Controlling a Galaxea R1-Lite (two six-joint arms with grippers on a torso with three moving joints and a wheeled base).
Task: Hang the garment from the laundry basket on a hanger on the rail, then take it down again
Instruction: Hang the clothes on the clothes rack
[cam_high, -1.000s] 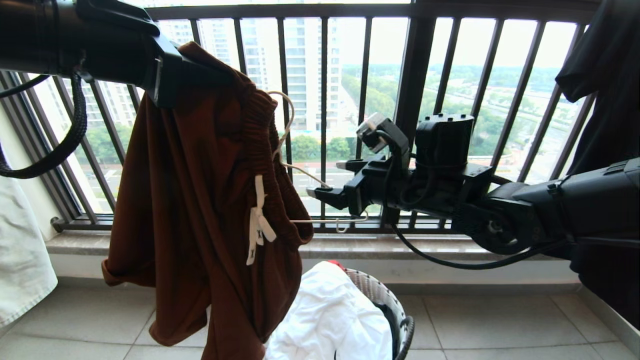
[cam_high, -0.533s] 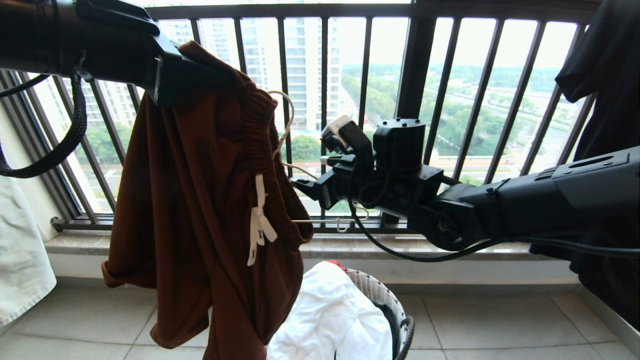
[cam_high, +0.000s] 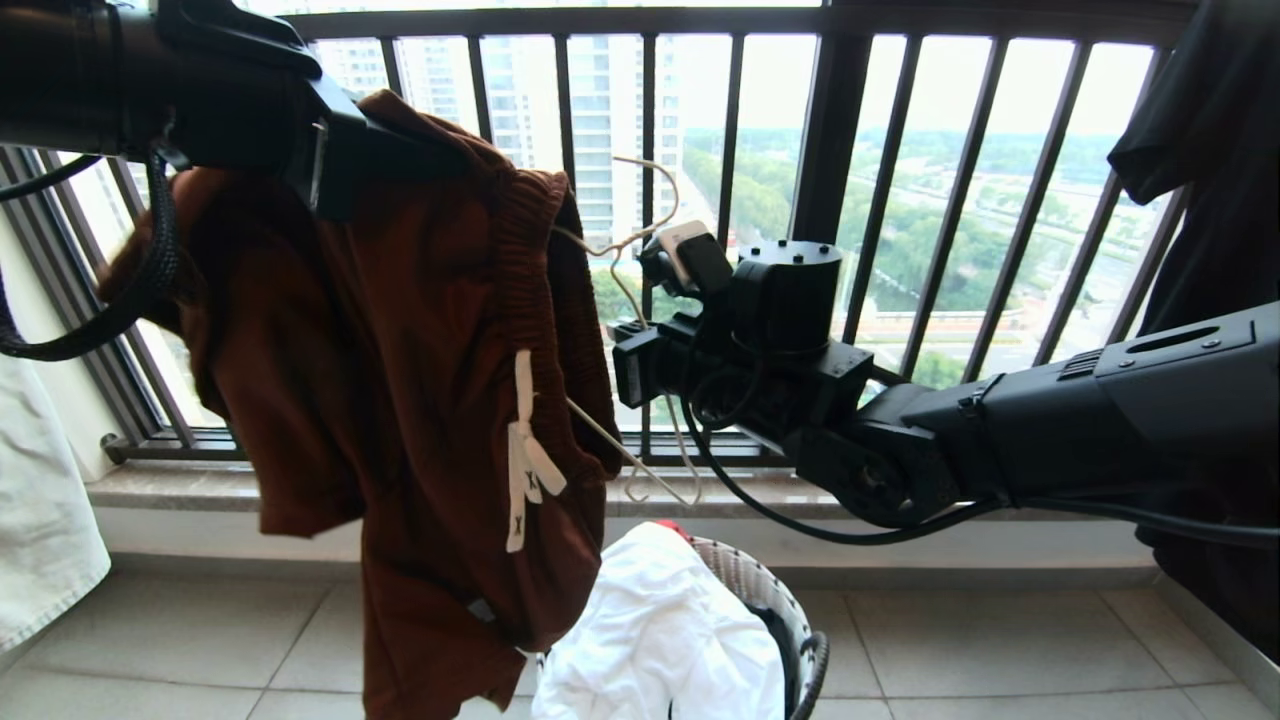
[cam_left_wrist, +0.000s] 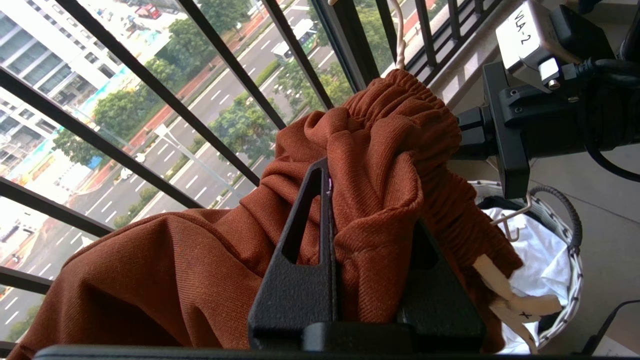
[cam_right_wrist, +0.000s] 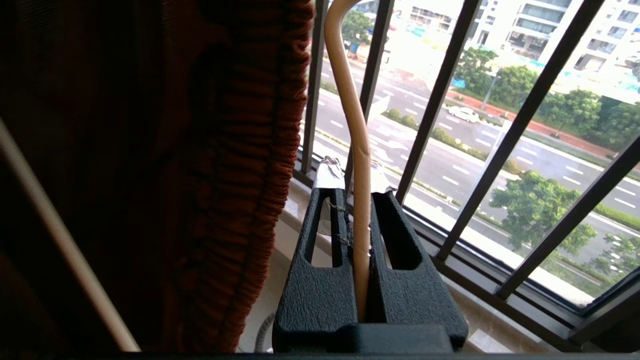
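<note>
Both arms are matte black with boxy, smooth-surfaced housings. The right arm (cam_high: 1100, 410) shows a slotted recess on its upper face, a round joint disc with small fasteners, and a black cylindrical motor cap behind the wrist. A thin black cable loops beneath it. A small silver-grey camera block (cam_left_wrist: 525, 35) marked "VLA-2" sits on a black bracket held by 2 visible screws. The left arm (cam_high: 150, 80) carries a thick braided black cable and a silver clip at its wrist. The right gripper (cam_right_wrist: 357, 235) and the left gripper (cam_left_wrist: 367, 250) have coarse-textured black wedge fingers with triangular cut-outs; pale tape wraps the right fingertips (cam_right_wrist: 328, 176).
</note>
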